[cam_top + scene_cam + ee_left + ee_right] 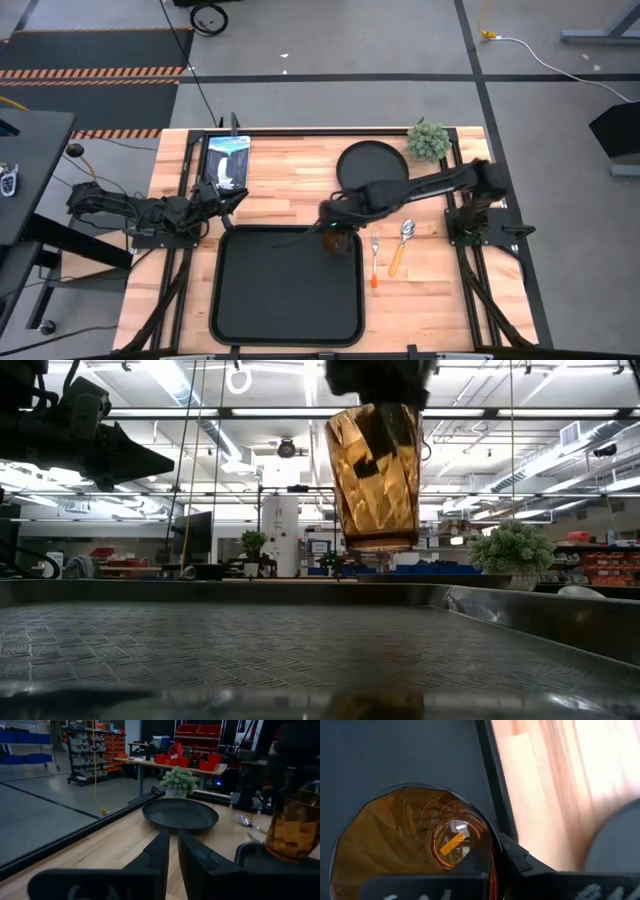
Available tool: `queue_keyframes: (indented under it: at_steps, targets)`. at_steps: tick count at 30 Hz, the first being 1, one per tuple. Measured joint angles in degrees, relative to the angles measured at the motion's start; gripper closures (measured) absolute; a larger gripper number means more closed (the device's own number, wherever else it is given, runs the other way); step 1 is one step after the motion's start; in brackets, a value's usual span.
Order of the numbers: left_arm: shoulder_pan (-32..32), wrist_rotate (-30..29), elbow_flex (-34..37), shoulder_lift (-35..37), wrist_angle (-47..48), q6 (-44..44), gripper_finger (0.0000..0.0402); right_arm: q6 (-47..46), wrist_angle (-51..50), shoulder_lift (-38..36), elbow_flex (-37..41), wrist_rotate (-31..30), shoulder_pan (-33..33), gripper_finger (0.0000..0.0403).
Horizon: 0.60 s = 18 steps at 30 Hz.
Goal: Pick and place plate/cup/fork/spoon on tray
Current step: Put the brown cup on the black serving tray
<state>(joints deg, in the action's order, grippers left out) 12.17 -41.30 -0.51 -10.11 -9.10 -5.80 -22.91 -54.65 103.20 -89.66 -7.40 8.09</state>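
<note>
My right gripper (338,232) is shut on the amber cup (375,475), held above the far right corner of the black tray (285,285). The cup also shows in the left wrist view (292,830). The black plate (373,165) lies on the wood beyond the tray. The fork (375,262) and the spoon (402,245) lie on the wood right of the tray. My left gripper (225,197) waits near the table's left side, empty, its fingers (162,852) almost together. My right gripper holds the cup by its rim (492,845), coming from above and pointing down. One finger (375,435) shows dark through the wall inside the cup, the other (520,860) stands outside it. The cup hangs upright, mouth up, clear of the tray floor.
A small potted plant (428,140) stands at the far right, beside the plate. A tablet-like device (225,160) lies at the far left by my left gripper. The tray's raised rim (520,615) runs below the cup.
</note>
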Motion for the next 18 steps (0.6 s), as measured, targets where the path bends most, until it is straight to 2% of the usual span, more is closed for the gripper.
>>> queue_keyframes:
  at_steps: [8, 18]
  targets:
    - [0.0, -0.02, 0.0, 0.0, -0.02, 0.0, 0.0353, -4.54, 9.54, -6.04, 12.96, -1.46, 0.94, 0.0385]
    - [0.02, 0.0, 0.0, 0.0, -0.02, 0.0, 0.0353, -4.76, 15.78, -5.84, 19.4, -1.99, 0.44, 0.0373]
